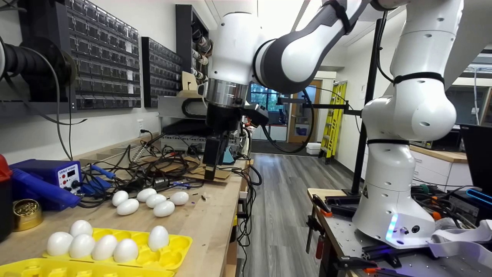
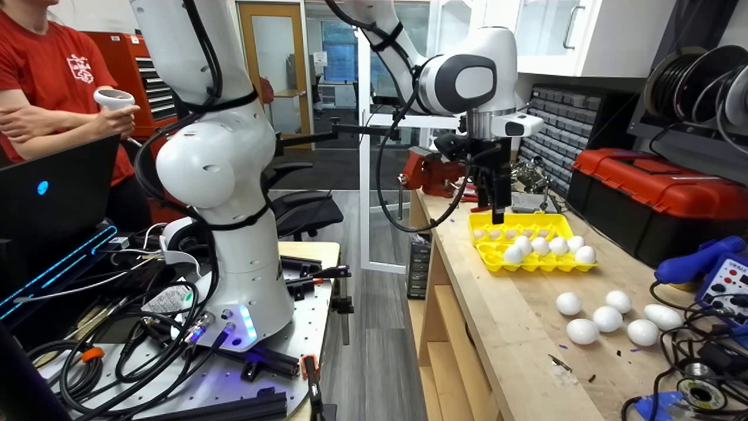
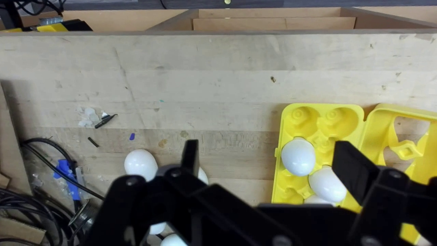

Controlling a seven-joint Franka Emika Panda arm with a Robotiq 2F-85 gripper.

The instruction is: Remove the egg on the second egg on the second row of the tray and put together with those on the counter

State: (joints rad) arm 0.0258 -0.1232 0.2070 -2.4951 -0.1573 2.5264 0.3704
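The yellow egg tray lies open on the wooden counter; it shows in both exterior views and the wrist view. Several white eggs fill most of its lid-side row. In the other row, one egg stands apart with empty cups beside it; it also shows in both exterior views. Several loose white eggs lie on the counter next to the tray, partly hidden in the wrist view. My gripper is open and empty, high above the counter.
The tray's yellow lid lies folded back. Tangled cables and a blue soldering station are beyond the loose eggs. A red and black toolbox stands along the wall. A red vise is at the counter's end.
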